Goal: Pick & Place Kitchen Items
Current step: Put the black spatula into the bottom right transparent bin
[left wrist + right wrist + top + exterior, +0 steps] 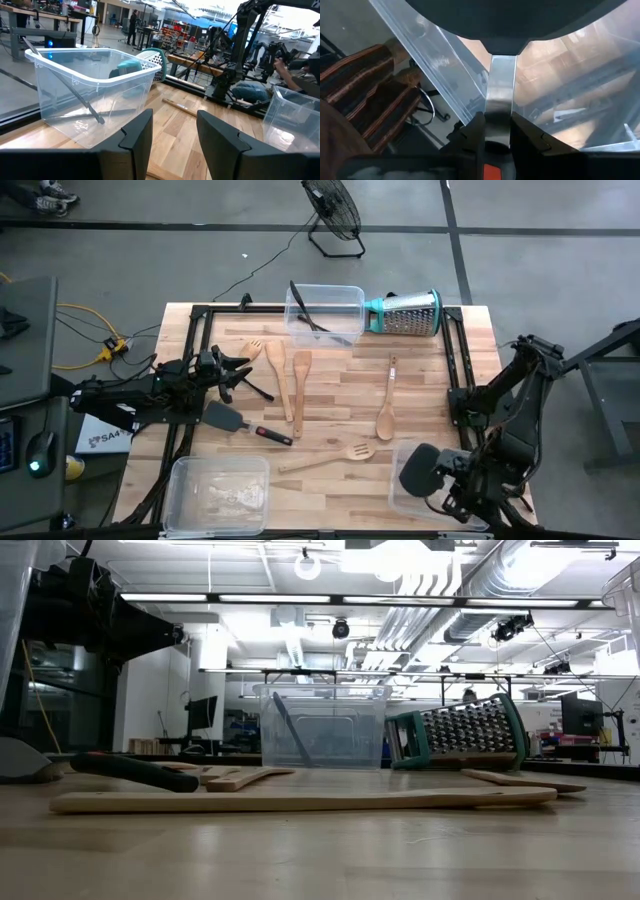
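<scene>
A black spatula [418,470] hangs over the clear bin [397,498] at the table's near right, with my right gripper [446,475] shut on it and pointing steeply down. Its broad black blade [515,20] is ahead of the fingers, above the bin's walls [435,55]. At the table's left, my left gripper [236,370] stands open and level, touching nothing. Between the arms lie several wooden utensils [300,377] and a second black spatula [242,422] with a red-black handle. My right gripper pinches the spatula between its two fingers [470,136] where the steel shank [497,107] meets the red-marked handle. The fingers slant down from above and cross the tool. The spatula is lifted clear, blade roughly level over the bin.
A clear bin [325,313] at the far edge holds a thin black tool, and the steel grater [405,312] lies beside it on its right. Another clear bin [218,492] stands at the near left. A slotted wooden spatula [300,800] lies near the table's front.
</scene>
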Motion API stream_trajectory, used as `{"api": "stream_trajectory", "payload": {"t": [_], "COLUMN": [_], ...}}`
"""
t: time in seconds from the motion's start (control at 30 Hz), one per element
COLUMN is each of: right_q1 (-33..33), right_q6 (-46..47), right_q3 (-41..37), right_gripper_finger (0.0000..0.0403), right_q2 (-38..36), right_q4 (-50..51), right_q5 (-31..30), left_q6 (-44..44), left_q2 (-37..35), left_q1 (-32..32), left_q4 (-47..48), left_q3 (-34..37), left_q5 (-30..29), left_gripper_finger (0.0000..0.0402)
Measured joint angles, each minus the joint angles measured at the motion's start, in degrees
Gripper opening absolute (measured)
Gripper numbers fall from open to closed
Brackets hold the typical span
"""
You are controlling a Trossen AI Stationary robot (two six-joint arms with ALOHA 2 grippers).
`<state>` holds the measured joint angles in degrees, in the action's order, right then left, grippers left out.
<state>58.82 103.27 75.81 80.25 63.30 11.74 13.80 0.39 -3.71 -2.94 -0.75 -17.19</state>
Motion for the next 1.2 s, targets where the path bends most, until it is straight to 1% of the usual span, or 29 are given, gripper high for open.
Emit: {"api": "stream_trajectory", "payload": {"t": [0.1, 0.3, 0.47, 0.67, 0.83, 1.2], "right_q1": [-0.4, -3.8, -6.8, -9.1, -10.6, -13.9], "right_q6": [0.1, -0.3, -3.2, -7.1, -10.0, -15.0], "right_q3": [0.0, 0.0, 0.0, 0.0, 0.0, 0.0], "right_gripper_finger": [0.0064, 0.0064, 0.0064, 0.0064, 0.0064, 0.0063], "right_q2": [0.0, 0.0, 0.0, 0.8, 1.7, 1.7], "right_q4": [0.2, 2.9, 4.1, 5.6, 7.2, 11.5], "right_q5": [2.0, 8.4, 13.8, 17.6, 19.2, 18.6], "left_q6": [0.0, 0.0, 0.0, 0.0, 0.0, 0.0], "left_q2": [0.0, 0.0, 0.0, 0.0, 0.0, 0.0], "left_q1": [0.0, 0.0, 0.0, 0.0, 0.0, 0.0], "left_q4": [0.0, 0.0, 0.0, 0.0, 0.0, 0.0], "left_q3": [0.0, 0.0, 0.0, 0.0, 0.0, 0.0], "left_q5": [0.0, 0.0, 0.0, 0.0, 0.0, 0.0], "left_gripper_finger": [0.0152, 0.0152, 0.0152, 0.0152, 0.0152, 0.0152]}}
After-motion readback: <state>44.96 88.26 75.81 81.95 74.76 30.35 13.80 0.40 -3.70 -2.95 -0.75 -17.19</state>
